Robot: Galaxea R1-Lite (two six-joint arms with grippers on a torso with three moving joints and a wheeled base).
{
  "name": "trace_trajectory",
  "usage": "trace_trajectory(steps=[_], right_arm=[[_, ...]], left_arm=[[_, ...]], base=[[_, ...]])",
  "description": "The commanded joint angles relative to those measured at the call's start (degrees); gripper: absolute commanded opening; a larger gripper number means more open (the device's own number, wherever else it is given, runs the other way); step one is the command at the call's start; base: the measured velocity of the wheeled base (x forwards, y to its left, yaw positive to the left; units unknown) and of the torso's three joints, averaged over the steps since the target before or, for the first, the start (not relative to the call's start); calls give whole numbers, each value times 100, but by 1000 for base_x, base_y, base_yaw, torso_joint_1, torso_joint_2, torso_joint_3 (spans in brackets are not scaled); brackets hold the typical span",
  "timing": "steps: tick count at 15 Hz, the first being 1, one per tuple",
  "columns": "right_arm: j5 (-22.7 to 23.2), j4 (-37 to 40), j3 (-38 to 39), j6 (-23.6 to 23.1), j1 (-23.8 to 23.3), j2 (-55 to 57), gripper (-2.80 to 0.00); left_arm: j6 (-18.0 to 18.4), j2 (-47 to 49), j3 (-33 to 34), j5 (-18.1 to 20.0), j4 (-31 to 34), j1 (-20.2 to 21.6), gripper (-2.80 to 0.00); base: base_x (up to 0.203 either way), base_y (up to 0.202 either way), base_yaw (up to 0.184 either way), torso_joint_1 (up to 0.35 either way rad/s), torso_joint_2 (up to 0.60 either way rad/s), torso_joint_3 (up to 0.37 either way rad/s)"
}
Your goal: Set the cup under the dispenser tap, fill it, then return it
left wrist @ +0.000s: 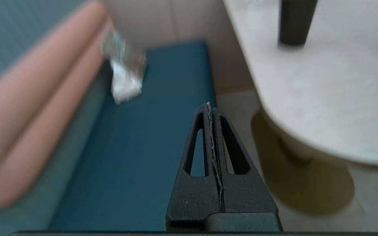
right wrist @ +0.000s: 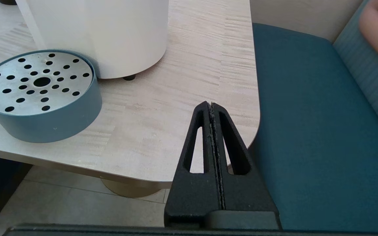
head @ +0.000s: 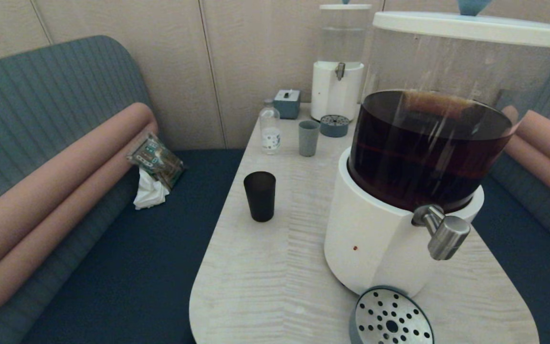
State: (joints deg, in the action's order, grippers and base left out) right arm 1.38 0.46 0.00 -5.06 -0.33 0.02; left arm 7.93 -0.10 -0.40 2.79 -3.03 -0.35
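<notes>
The matte black cup [head: 259,196] stands upright on the pale table, left of the big dispenser [head: 399,229]; its lower part also shows in the left wrist view [left wrist: 294,23]. The steel dispenser tap [head: 442,231] juts from the white base above a round perforated drip tray [head: 392,317], which the right wrist view also shows [right wrist: 38,95]. My left gripper [left wrist: 208,106] is shut and empty, low beside the table's left edge over the blue bench. My right gripper [right wrist: 210,106] is shut and empty at the table's near right corner. Neither gripper shows in the head view.
A pale grey-blue tumbler [head: 308,137], a small clear bottle [head: 270,130], a grey box [head: 287,103] and a smaller clear-water dispenser [head: 339,71] with its drip tray [head: 334,126] stand at the table's far end. A wrapper and white tissue [head: 153,174] lie on the left bench.
</notes>
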Motion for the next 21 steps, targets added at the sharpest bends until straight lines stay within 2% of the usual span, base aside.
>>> trace_trajectory(steps=[1,3,5,7,12,17,20,21], right_arm=[[6,-2,53,-8,-2,-18,-280],[3,-2,53,-13,-2,-11,-280],[3,-2,53,0,-2,-19,-280],[10,-2,53,-12,-2,-16,-280],[3,-2,53,-13,-2,-13,-280],[3,6,53,-27,0,-15,-280],[11,-8,53,-27,-2,-11,-280],[-4,-11,53,-57,-2,-11,-280]], left_arm=[[-73,10,-60,-116,268,0,-280],[-227,13,-94,-125,447,0,-280],[-330,33,-260,-120,1086,0,-280],[-508,62,-294,-135,1150,0,-280],[-626,10,-171,-156,760,0,-280],[-635,10,-160,-156,739,0,-280],[-641,10,39,-156,226,0,-280],[-644,10,40,-156,241,0,-280]], base=[[0,0,0,0,0,0],[0,0,0,0,0,0],[0,0,0,0,0,0],[0,0,0,0,0,0],[0,0,0,0,0,0],[0,0,0,0,0,0],[0,0,0,0,0,0],[0,0,0,0,0,0]])
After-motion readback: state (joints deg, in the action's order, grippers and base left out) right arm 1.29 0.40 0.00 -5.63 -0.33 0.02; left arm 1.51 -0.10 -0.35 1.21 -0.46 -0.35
